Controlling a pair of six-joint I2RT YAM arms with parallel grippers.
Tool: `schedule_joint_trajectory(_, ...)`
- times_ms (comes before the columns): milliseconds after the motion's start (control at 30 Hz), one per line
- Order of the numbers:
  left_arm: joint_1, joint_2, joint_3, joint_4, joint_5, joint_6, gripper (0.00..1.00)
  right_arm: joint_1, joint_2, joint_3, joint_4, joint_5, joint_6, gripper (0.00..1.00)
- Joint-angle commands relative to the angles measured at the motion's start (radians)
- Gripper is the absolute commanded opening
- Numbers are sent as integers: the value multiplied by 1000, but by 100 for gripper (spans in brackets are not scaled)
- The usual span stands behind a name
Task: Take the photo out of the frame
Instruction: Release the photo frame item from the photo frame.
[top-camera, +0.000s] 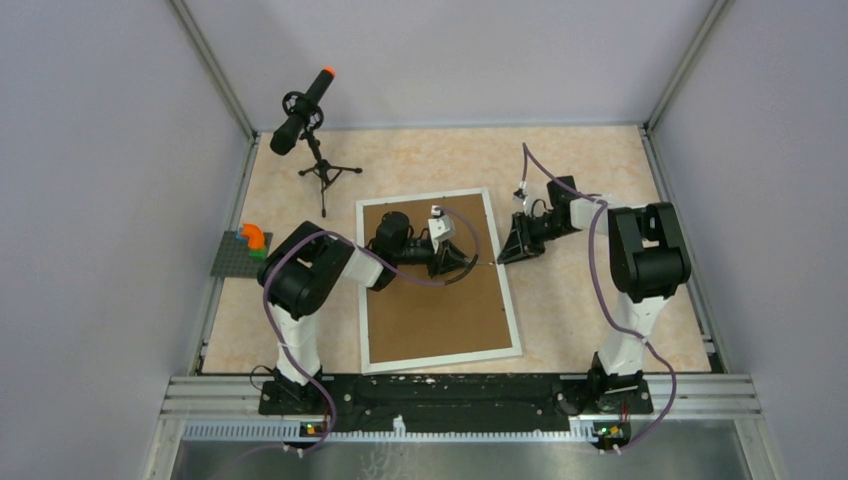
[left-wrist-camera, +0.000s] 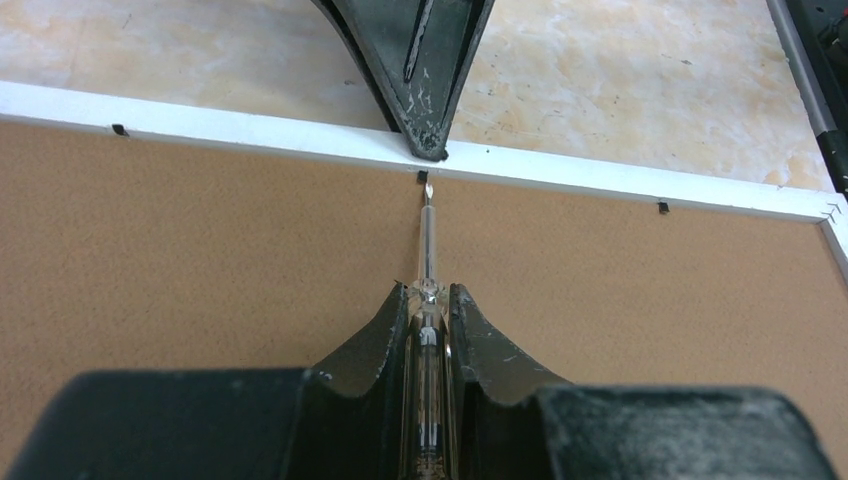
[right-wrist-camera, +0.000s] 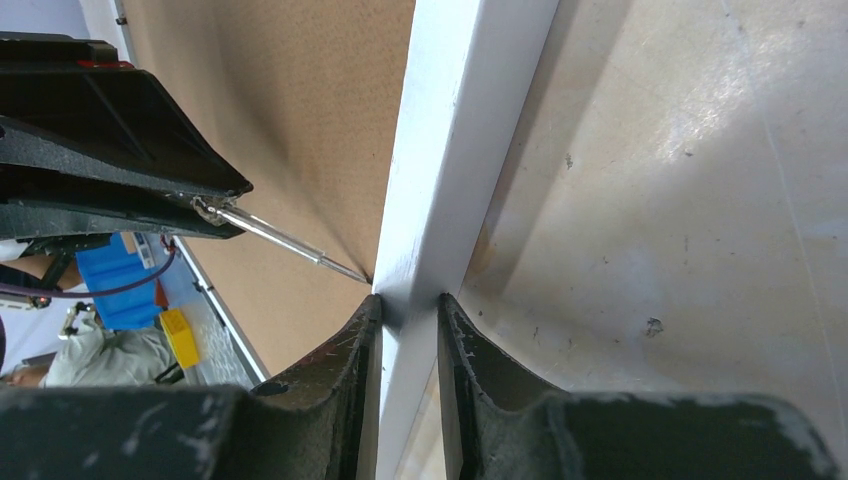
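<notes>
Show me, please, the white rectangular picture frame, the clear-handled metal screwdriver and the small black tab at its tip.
white rectangular picture frame (left-wrist-camera: 250, 128): left wrist view, far border strip.
clear-handled metal screwdriver (left-wrist-camera: 427, 240): left wrist view, metal shaft.
small black tab (left-wrist-camera: 423, 177): left wrist view, its middle.

White frame (top-camera: 440, 316), brown back up

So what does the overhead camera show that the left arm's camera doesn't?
Only the overhead view shows the whole frame lying face down, plus a telescope on a tripod and toy blocks off to the left.

Only the left wrist view shows the small black tabs along the frame's rim, with the screwdriver tip at one of them.

Both show the brown board, the left claw holding the screwdriver, and the right claw pinching the frame's rim.
</notes>
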Motion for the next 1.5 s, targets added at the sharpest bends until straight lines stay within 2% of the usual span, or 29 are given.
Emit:
schedule_joint_trajectory(0,-10,60,36,-3,-47,-7,0,46,42,20,13,17,-8,12)
schedule_joint_trajectory(333,-32,97,84,-16,-81,-17,0,83,61,11,13,56,-8,0)
schedule_joint_trajectory(567,-75,48,146,-97,-95,22,0,92,73,17,12,83,0,0)
schedule_joint_trajectory(933,-202,-59,221,-204,-98,197,0,93,91,36,18,91,14,0)
schedule_joint_trajectory(1467,-260,6,379,-167,-76,188,0,94,80,30,31,97,28,0)
